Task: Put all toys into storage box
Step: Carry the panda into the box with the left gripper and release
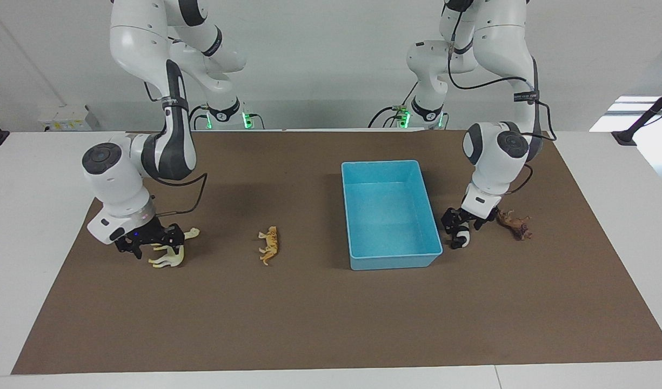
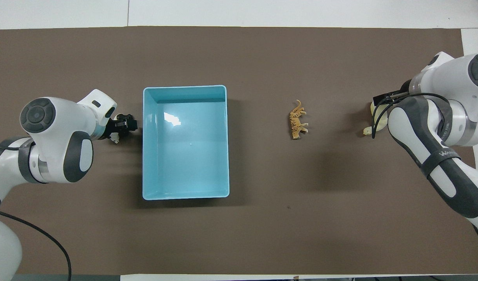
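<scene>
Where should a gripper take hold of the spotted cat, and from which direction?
Probably across the cat's trunk, from straight above. It lies flat on its side on the mat, legs pointing toward the right arm's end; the trunk is its thickest part, and the space around it is open.

The storage box (image 1: 390,254) stands open-topped, nothing in it; bare mat lies between it and the cat (image 1: 269,245) — room to pass; toward the left arm's end, the panda (image 1: 460,237) crowds the box wall.
</scene>
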`<state>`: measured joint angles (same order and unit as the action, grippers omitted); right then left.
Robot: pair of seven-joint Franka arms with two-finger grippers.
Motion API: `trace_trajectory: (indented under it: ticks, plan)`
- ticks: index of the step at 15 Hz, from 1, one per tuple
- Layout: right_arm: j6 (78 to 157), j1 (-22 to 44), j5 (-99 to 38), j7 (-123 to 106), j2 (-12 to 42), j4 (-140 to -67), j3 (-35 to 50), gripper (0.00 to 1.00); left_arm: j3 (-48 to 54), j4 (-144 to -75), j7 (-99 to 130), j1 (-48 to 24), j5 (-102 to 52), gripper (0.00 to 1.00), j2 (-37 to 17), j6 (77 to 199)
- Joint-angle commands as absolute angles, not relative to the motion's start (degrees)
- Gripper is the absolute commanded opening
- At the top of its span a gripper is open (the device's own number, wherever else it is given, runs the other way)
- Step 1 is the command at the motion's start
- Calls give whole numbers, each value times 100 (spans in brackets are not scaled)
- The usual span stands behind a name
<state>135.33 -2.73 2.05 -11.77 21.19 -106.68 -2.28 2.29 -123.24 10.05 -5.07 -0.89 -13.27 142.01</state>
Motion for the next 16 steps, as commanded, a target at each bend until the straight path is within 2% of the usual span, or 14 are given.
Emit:
trace_trajectory:
  ticks: [1, 2, 4, 5, 8, 11, 12, 14, 16]
  plan:
    - [13807, -308, 88, -1362, 2127, -10880, -185, 100, 158, -12322, 1063, -554, -105, 86, -1397, 14326]
    - [13808, -316, 70, -1362, 2110, -10924, -176, 100, 158, -12244, 1063, -510, -105, 70, -1415, 14265]
    - [13764, -325, -236, -1545, 2066, -11047, -176, 100, 158, -11920, 1063, -475, -105, 23, -1450, 13854]
    - [13772, -325, -307, -1764, 2048, -11100, -184, 100, 158, -11622, 1072, -466, -114, 7, -1502, 13477]
    - [13877, -334, -334, -1907, 2048, -11162, -185, 100, 158, -10664, 1072, -387, -176, 4, -1713, 12458]
    - [14263, -325, -334, -1899, 2100, -11320, -185, 100, 149, -9960, 1238, -404, -421, 4, -1653, 11395]
    - [14326, -316, -334, -1890, 2101, -11355, -185, 92, 184, -9775, 1613, -456, -413, 4, -1583, 11069]
    - [14326, -343, -343, -1890, 2083, -11399, -185, 87, 281, -9659, 2754, -841, -413, 5, -1407, 10698]
    - [14326, -343, -343, -1829, 2066, -11461, -185, 86, 281, -9755, 3722, -1508, -413, 6, -1345, 10740]
